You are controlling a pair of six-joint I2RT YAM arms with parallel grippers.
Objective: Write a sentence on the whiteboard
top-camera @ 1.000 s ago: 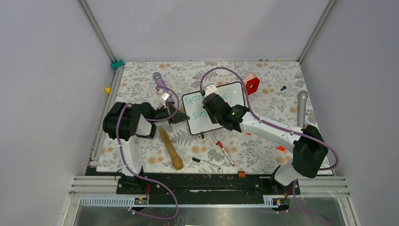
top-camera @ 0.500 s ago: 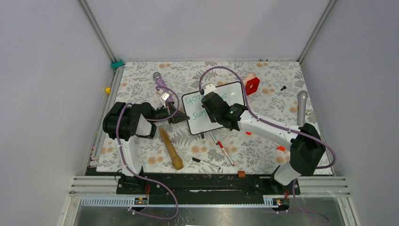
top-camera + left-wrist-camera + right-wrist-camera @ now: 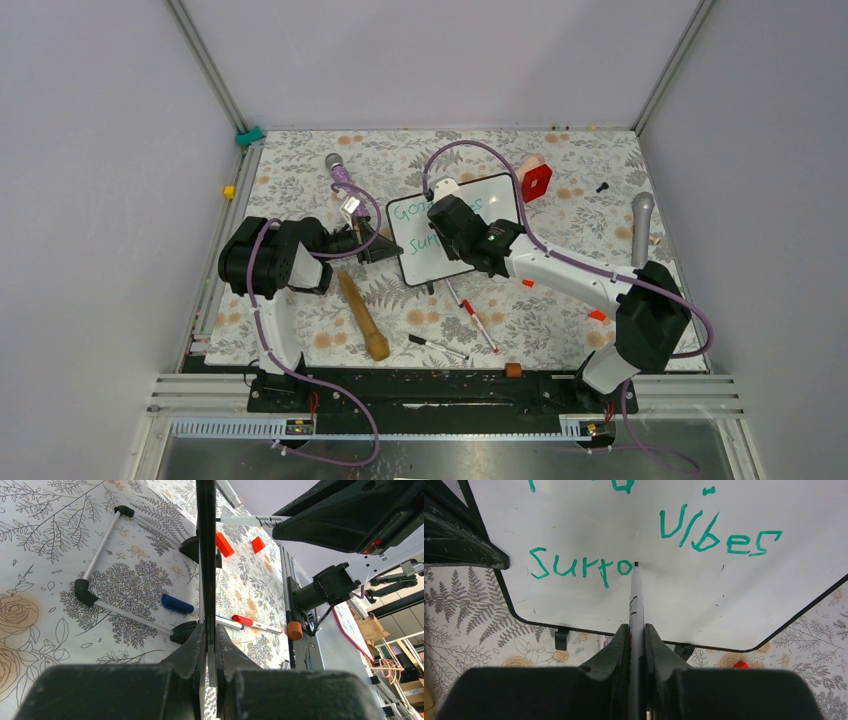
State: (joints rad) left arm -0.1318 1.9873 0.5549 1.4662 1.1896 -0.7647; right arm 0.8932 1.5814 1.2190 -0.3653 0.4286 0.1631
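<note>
- Your left gripper (image 3: 209, 630) is clamped shut on the left edge of the small white rectangular whiteboard with a thin black frame (image 3: 500, 200).
- The board stands near the middle of the floral-patterned table (image 3: 560, 320), a little towards the far edge, and leans on its small black feet.
- Your right gripper (image 3: 636, 630) is closed tight around a slim white marker (image 3: 636, 595).
- The marker's tip touches the board just right of the last letter written.
- The green handwritten sentence (image 3: 583, 569) shows "vibes" on the upper line and "Surro" on the lower one. In the top view your right arm covers only the middle of it.
- A wooden stick (image 3: 362, 316) lies near the table's near-left corner, and a grey microphone (image 3: 641, 228) lies by the right edge.
</note>
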